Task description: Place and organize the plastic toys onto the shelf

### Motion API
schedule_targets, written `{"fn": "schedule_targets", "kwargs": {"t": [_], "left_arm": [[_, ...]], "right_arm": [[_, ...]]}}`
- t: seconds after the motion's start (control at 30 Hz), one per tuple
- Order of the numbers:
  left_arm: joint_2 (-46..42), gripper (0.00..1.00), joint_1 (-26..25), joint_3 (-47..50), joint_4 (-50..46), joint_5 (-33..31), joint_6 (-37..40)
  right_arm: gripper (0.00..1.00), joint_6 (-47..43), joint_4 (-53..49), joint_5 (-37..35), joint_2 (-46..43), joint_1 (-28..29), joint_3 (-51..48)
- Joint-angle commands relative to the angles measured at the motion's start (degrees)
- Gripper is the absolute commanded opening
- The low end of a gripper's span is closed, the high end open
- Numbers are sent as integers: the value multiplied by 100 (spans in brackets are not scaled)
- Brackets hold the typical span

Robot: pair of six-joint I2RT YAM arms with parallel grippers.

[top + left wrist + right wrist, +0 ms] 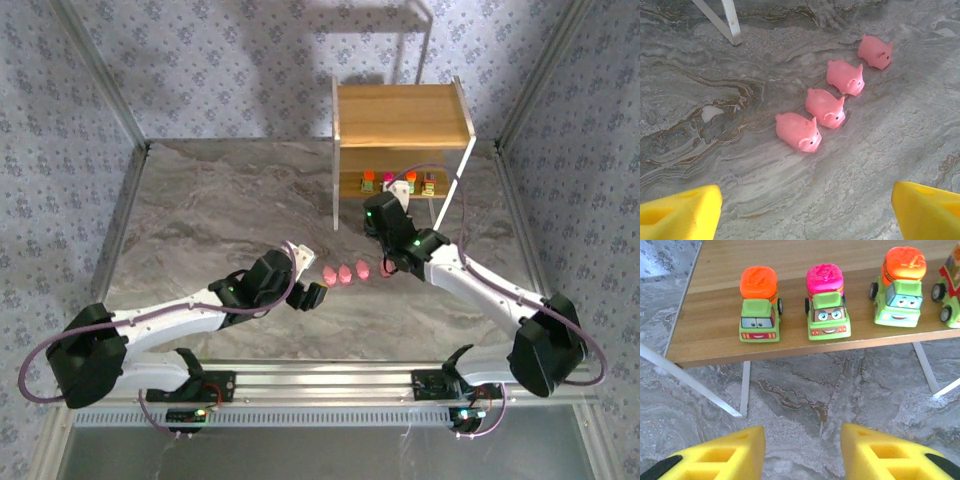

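on the shelf (790, 255), up close, cartoon faces on trucks (826, 307)

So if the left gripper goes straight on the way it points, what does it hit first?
Likely the nearest pink pig, front of the row of four, roughly dead ahead; depth is unclear.

Four pink pigs (798, 131), four toy trucks (759, 305), one shelf (403, 115)

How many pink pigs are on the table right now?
4, in a diagonal row on the table: nearest pig, second pig, third pig, farthest pig. None seem hidden.
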State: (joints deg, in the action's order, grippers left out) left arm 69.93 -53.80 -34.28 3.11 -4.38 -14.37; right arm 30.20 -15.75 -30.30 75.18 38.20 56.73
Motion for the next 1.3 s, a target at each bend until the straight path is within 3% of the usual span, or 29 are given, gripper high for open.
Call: {"fn": "schedule_targets", "kwargs": {"t": [0.0, 0.53, 0.77, 1.27], "left_arm": [[69, 88, -52, -123, -24, -106, 66], [333, 88, -52, -254, -100, -110, 57], [425, 88, -52, -311, -144, -112, 57], [584, 88, -52, -403, -213, -155, 57]], "right_arm": [[46, 153, -315, -274, -291, 121, -168], [54, 502, -1200, -634, -1374, 521, -972], [55, 784, -1386, -478, -1704, 574, -1594], [62, 971, -1201, 85, -1499, 580, -2183]]}}
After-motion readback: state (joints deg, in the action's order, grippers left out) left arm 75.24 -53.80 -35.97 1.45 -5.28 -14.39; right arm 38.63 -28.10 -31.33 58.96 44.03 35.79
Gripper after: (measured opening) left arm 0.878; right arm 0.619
